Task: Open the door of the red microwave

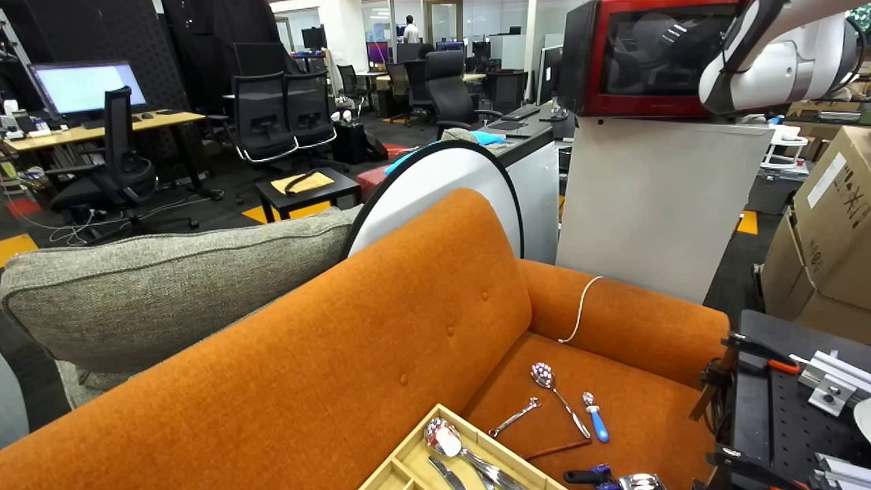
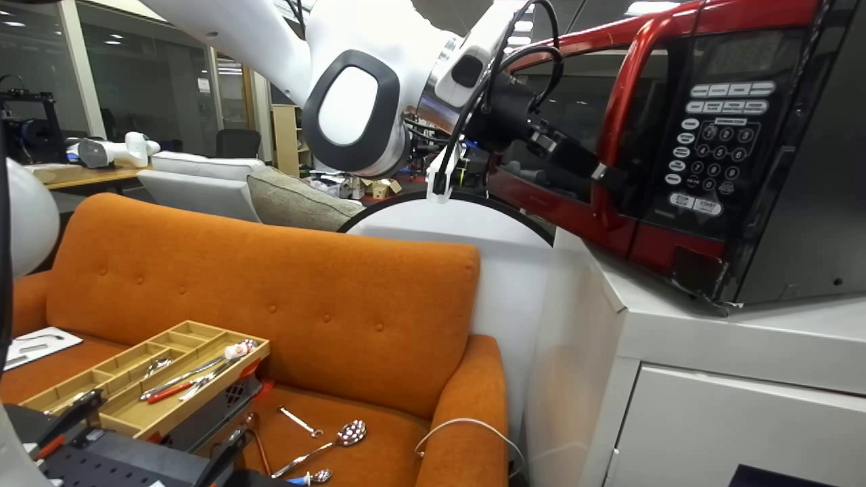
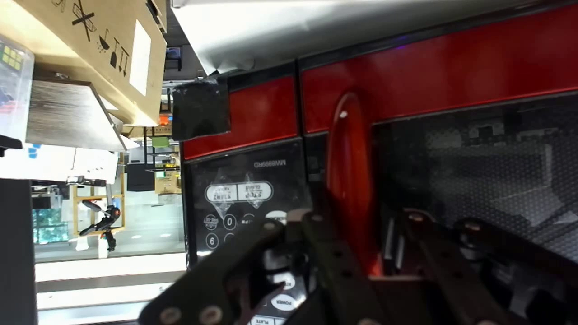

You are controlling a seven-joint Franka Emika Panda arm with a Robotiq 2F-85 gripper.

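Observation:
The red microwave rests on a white pedestal, and both exterior views show it. Its door lies flush beside the dark keypad panel, with only a thin seam between them. A curved red handle stands out along the door's edge. My gripper is shut on this handle, which runs between its two dark fingers in the wrist view. In an exterior view, a finger crosses in front of the handle's lower part; the finger behind is hidden. In the other exterior view, the gripper is out of sight behind my arm.
An orange sofa stands below the arm, carrying loose utensils and a wooden tray. A round white panel with black rim leans between sofa and pedestal. Cardboard boxes are stacked near the pedestal. Black cables hang along the wrist.

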